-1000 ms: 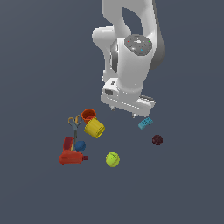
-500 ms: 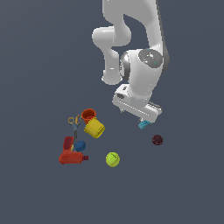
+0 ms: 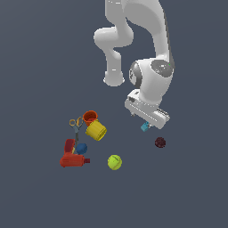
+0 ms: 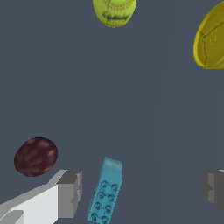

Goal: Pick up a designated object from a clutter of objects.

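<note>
1. The tool is standing wide open, gripping nothing, with the cyan block lying between its fingers, nearer to one of them.
2. The maroon ball is sitting just beside the block.
3. The green ball and yellow cup are lying further away on the desk.

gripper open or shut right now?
Open. In the wrist view the fingers stand wide apart on either side of the cyan brick, touching neither side.

Simulated scene: featureless grey floor, rendered objects.
</note>
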Controlling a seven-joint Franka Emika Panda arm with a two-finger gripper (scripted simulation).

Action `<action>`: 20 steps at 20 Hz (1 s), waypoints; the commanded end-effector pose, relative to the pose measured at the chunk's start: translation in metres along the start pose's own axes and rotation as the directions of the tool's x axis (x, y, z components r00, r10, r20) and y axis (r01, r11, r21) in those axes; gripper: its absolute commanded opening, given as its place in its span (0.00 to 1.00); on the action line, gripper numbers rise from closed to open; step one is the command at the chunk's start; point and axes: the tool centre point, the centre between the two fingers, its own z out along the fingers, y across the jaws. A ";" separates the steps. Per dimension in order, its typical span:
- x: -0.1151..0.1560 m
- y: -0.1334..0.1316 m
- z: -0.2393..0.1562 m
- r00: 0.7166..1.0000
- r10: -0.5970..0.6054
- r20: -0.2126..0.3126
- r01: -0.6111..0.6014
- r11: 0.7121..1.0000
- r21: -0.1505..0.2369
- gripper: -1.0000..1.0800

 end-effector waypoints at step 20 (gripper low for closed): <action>-0.077 -0.028 0.058 0.958 0.287 0.016 -0.288 0.957 0.035 0.96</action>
